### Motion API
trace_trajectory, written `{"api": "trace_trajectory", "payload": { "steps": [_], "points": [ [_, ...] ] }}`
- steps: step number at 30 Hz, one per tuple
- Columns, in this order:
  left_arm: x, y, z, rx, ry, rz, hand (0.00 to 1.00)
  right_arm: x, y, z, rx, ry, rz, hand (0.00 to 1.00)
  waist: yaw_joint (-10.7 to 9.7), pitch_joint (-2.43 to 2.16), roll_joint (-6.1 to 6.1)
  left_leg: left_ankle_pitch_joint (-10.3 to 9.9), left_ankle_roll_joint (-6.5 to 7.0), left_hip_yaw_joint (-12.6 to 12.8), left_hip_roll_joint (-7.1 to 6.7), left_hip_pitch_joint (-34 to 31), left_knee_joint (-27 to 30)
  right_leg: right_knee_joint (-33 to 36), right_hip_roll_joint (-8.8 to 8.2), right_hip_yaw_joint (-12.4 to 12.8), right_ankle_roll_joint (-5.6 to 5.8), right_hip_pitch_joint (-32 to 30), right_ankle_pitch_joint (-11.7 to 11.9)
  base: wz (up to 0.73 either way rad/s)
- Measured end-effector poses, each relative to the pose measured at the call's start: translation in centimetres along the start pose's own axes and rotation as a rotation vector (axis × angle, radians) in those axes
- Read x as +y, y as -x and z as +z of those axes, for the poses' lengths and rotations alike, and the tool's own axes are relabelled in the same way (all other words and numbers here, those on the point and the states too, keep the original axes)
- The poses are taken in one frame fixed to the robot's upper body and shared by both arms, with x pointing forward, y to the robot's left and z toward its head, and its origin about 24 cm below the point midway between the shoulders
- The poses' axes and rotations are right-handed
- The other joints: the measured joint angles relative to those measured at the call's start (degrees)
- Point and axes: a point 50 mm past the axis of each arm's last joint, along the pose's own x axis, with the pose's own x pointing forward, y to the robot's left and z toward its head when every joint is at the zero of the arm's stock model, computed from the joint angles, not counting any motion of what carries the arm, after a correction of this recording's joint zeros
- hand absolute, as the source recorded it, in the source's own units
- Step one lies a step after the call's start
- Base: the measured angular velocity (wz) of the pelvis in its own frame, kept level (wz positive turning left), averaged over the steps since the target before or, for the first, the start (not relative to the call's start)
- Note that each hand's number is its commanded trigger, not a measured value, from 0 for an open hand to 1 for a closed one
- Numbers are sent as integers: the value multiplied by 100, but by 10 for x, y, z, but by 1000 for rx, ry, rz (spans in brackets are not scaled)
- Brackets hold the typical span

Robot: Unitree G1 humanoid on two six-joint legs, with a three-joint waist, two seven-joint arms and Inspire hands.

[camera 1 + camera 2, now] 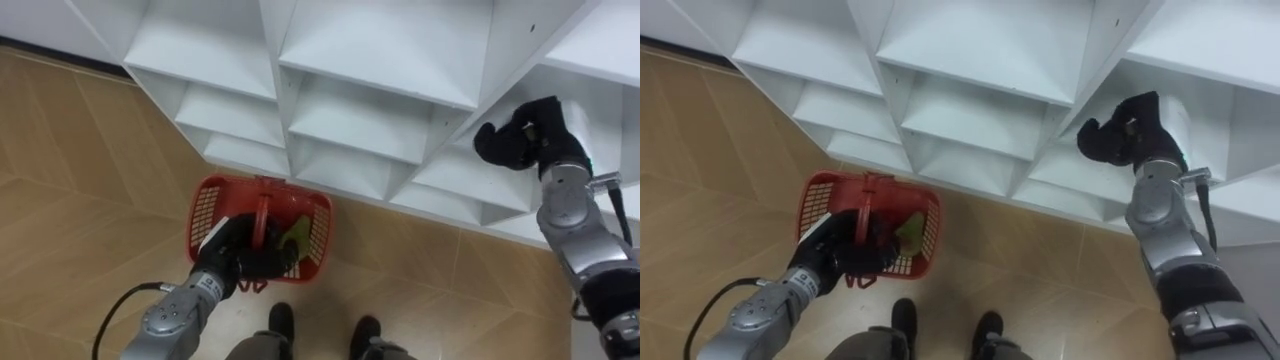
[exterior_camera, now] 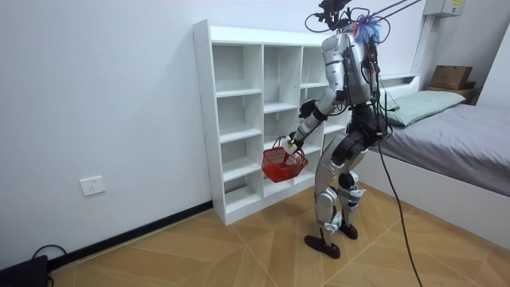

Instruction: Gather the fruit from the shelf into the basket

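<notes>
Room view: robot stands facing a white open-shelved closet [image 2: 239, 119], red plastic mesh basket [image 2: 284, 164] hanging beside it.
Eye views add the left hand [image 1: 242, 250] curled round the basket's handle, a yellow-green fruit [image 1: 297, 235] lying inside, and the right hand [image 1: 515, 136] reaching inside the closet; its grip cannot be told.

You have even, soft indoor light. White closet [image 1: 380, 50] reads bright, its cubby undersides shaded grey. Mild sheen on the wood floor [image 1: 80, 200]; shadows there are soft-edged.
</notes>
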Motion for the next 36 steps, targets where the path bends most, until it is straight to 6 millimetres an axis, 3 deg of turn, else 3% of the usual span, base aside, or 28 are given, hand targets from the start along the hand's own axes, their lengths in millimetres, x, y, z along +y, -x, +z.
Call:
{"api": "trace_trajectory", "payload": {
  "steps": [2, 3, 9, 18, 28, 36],
  "points": [
    [-1, 0, 0, 0, 3, -1, 100, 3, 3, 0, 2, -43, 10, 100, -19, -17, 16, 0, 0, -4, 3, 37, -5, -3, 8, -6, 3, 48, 4, 0],
    [-2, -1, 0, -3, 7, -2, 100, 5, 5, -3, 14, -57, 19, 100, -27, -46, 29, -1, -1, -4, 3, 49, -5, -9, 9, -6, 5, 65, 5, 0],
    [-4, -1, 5, -28, 10, 0, 100, 17, 15, -10, 34, -170, 91, 100, -113, -91, 78, -1, -1, 7, 16, 147, -19, -19, 19, -4, -1, 151, 16, -1],
    [-4, 1, 2, -22, 20, 21, 100, 38, 40, -12, 20, -266, 208, 100, -281, -230, 245, 53, -16, 47, 20, 398, -215, -216, 86, 91, 11, 373, 83, -3],
    [-9, 5, 5, -62, 76, 32, 100, 58, 65, -21, 62, -446, 306, 100, -458, -225, 240, 72, -22, 81, 35, 546, -317, -395, 116, 64, 21, 550, 120, -1],
    [-11, 6, 5, -82, 73, 37, 100, 62, 71, -20, 34, -477, 344, 100, -462, -216, 255, 71, -23, 94, 29, 559, -369, -397, 114, 60, 25, 542, 121, 0]
  ]
}}
